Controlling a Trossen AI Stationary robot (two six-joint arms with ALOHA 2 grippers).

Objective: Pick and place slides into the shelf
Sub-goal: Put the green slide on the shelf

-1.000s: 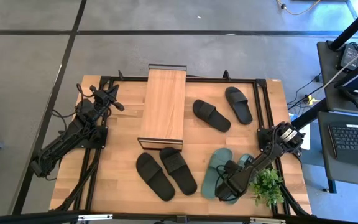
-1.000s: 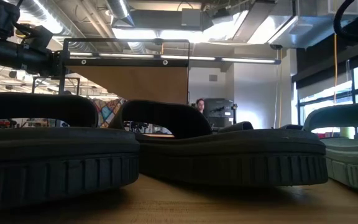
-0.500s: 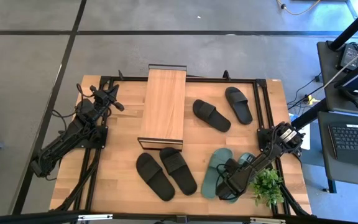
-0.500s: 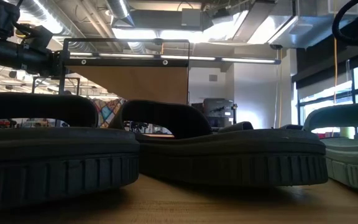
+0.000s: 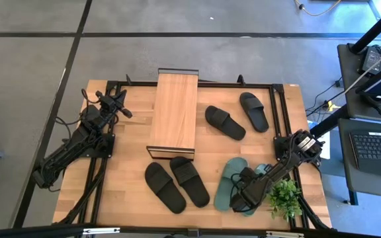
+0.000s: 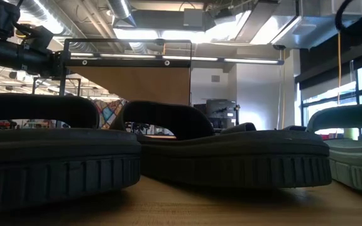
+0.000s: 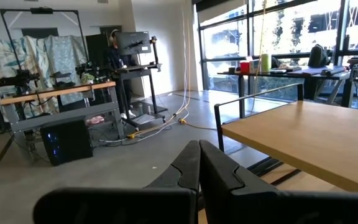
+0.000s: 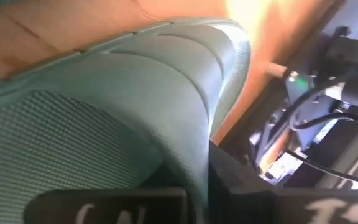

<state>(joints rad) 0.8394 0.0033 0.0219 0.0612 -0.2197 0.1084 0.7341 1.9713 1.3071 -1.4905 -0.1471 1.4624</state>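
Observation:
The shelf (image 5: 172, 112) stands at the table's far middle. Two black slides (image 5: 225, 122) (image 5: 254, 110) lie to its right, and two more (image 5: 165, 187) (image 5: 190, 180) lie near the front edge. One green slide (image 5: 229, 180) lies flat at the front right. My right gripper (image 5: 243, 195) is down on the second green slide (image 8: 104, 106) beside it, shut on it. My left gripper (image 7: 199, 168) is shut and holds nothing, up at the table's left side (image 5: 121, 106), pointing past the shelf top (image 7: 303, 137). My right gripper is shut on the green slide's wide strap (image 8: 191, 149), whose edge runs down between the fingers. Both dark fingers show, with the strap between them. The arm slants down from the table's right side. The slide lies on the table.
A small green plant (image 5: 284, 195) stands at the front right corner, right beside my right arm. A black frame rail (image 5: 283, 112) runs along the table's right edge. Bare wood (image 5: 124, 172) lies left of the front black slides.
My right gripper has shut on the green slide's strap without shifting its place. The slide lies where it was.

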